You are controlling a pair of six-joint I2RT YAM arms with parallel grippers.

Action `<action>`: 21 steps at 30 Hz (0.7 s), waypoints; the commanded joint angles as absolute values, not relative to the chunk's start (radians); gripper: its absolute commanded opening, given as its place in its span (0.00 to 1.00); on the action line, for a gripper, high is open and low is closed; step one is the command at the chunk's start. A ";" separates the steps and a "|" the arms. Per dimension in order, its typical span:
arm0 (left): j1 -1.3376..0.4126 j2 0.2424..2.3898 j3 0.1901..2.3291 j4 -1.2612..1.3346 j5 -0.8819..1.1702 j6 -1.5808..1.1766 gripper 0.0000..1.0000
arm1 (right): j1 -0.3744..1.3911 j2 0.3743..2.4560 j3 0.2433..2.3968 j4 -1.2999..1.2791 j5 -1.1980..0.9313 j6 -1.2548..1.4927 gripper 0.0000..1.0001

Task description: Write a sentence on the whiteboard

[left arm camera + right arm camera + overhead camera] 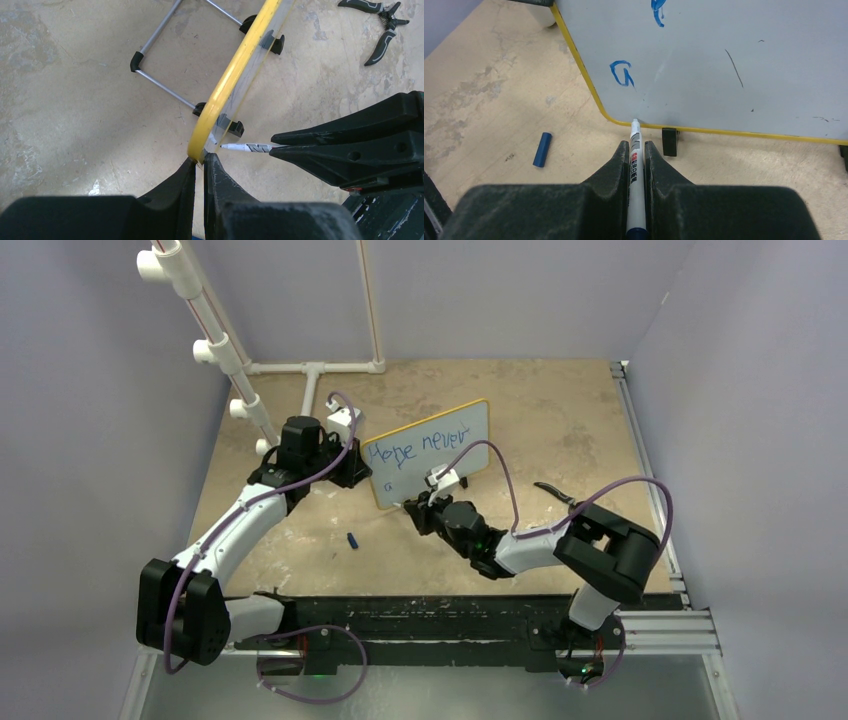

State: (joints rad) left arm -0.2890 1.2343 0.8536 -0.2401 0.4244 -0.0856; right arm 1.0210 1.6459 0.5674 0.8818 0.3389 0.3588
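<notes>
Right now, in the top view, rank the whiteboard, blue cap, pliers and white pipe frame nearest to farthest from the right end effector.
1. Whiteboard, just ahead of the right end effector.
2. Blue cap, to its left.
3. Pliers, to its right.
4. White pipe frame, far back.

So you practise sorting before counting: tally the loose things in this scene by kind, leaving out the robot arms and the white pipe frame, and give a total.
whiteboard: 1
marker: 1
blue marker cap: 1
pliers: 1
Total: 4
</notes>
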 commanded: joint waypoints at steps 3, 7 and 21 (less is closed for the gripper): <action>-0.299 1.243 0.858 -0.213 0.457 -0.084 0.00 | 1.037 1.657 0.621 0.941 0.361 0.339 0.00; -0.299 1.243 0.858 -0.214 0.454 -0.085 0.00 | 1.040 1.645 0.625 0.946 0.373 0.328 0.00; -0.299 1.239 0.859 -0.215 0.453 -0.084 0.00 | 1.042 1.647 0.622 0.904 0.464 0.343 0.00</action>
